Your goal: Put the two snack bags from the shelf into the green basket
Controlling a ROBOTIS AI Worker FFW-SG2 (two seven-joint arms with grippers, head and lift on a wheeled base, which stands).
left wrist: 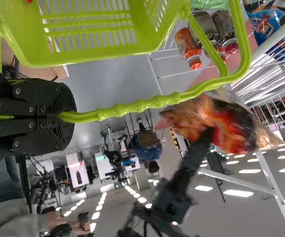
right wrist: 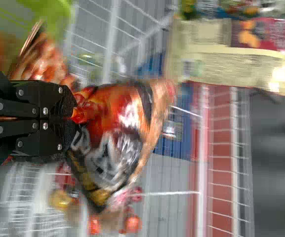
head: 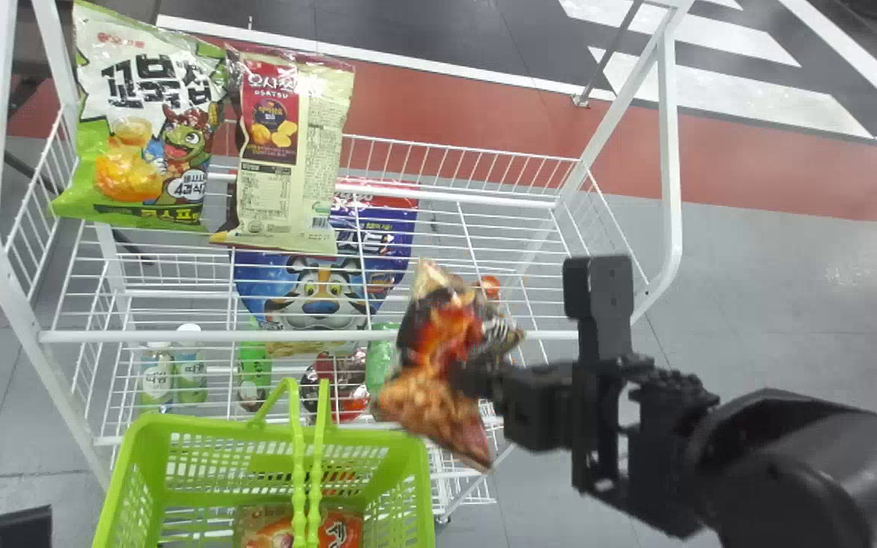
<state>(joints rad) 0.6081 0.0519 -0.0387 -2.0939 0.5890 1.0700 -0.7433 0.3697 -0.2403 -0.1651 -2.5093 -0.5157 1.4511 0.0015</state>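
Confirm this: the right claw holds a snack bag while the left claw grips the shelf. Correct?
No: the left claw grips the green basket's handle, not the shelf, as the left wrist view shows. The right claw does hold a snack bag.

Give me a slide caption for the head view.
Right gripper holding a snack bag near the green basket, at a white wire shelf.

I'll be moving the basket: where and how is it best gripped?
Probably by both handles together at their ribbed middle, from above: they are slim and arch side by side over the basket, so could be gripped as one.
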